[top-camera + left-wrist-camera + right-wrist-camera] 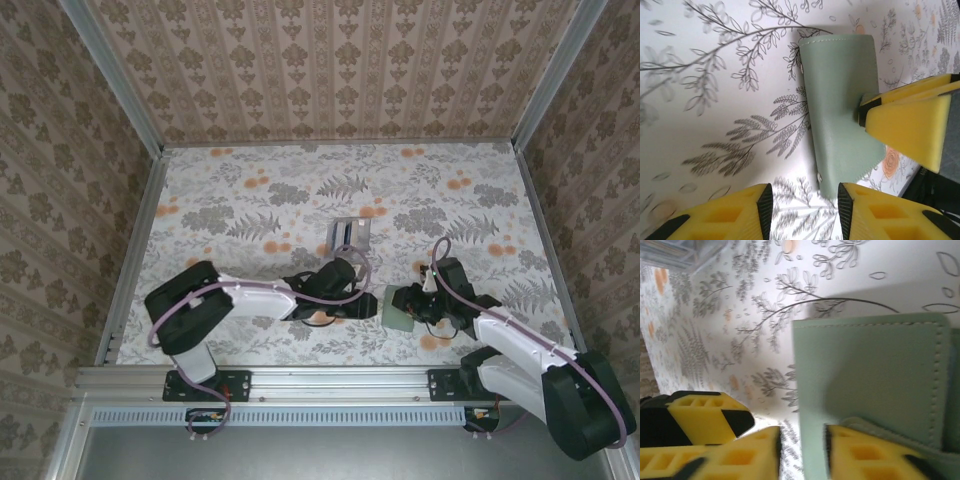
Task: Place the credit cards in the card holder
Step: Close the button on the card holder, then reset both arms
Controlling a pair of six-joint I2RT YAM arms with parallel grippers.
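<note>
We saw the left gripper (pixel 805 196) with its two yellow foam fingers (pixel 735 215) apart, and the cloth showed in the gap. The bottom corner of a flat pale green card holder with a stitched edge (pixel 840 100) came down just beside the finger on the right of that view. One finger of the right gripper (pixel 802 442) lay over the holder's right side. The right gripper's own fingers were apart too, and the holder's long edge ran into the gap between them. Next to its right finger a second green layer lay on top of the holder; we could not tell if it was part of it.

From above, the card holder lay flat between the two grippers, on a white cloth with grey leaves and orange flowers (pixel 250 200). A small silver-grey rack with dark stripes (pixel 348 233) stood farther back, apart from the holder. The white and black arms (pixel 250 295) reached in from both sides.
</note>
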